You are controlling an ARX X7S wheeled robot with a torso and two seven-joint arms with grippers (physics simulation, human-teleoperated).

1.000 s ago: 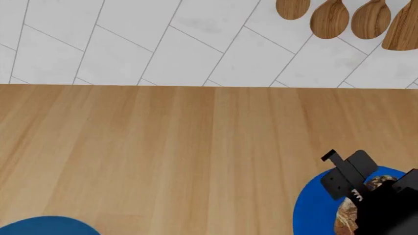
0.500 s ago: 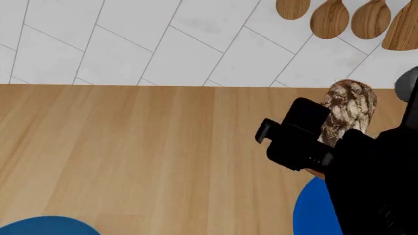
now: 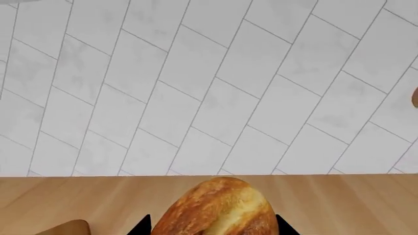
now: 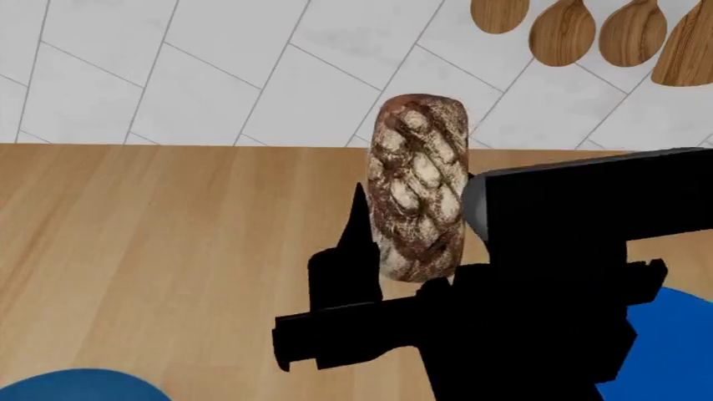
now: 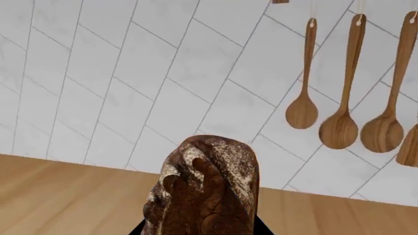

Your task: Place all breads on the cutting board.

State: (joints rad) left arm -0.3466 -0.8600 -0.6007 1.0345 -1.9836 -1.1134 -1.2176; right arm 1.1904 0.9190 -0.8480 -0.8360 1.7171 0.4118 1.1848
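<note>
My right gripper [image 4: 415,209] is shut on the dark brown crusty loaf [image 4: 419,188] and holds it upright, high over the middle of the countertop. In the right wrist view the loaf [image 5: 205,191] stands up between the two black fingertips of the gripper [image 5: 199,230]. In the left wrist view, my left gripper [image 3: 214,227] is shut on the golden-brown glazed bun [image 3: 219,208], with a fingertip at each side. A darker tan rounded corner [image 3: 65,228] beside it looks like the cutting board. The head view shows neither the board nor the left gripper.
A blue plate [image 4: 674,330] lies at the right, partly behind my right arm, and another blue plate [image 4: 78,386] lies at the lower left edge. Wooden spoons [image 4: 563,33] hang on the white tiled wall behind the counter. The pale wood countertop [image 4: 167,242] stretches to the wall.
My right gripper lifted the dark loaf off the right blue plate, then carried it up and leftward to the middle of the head view.
</note>
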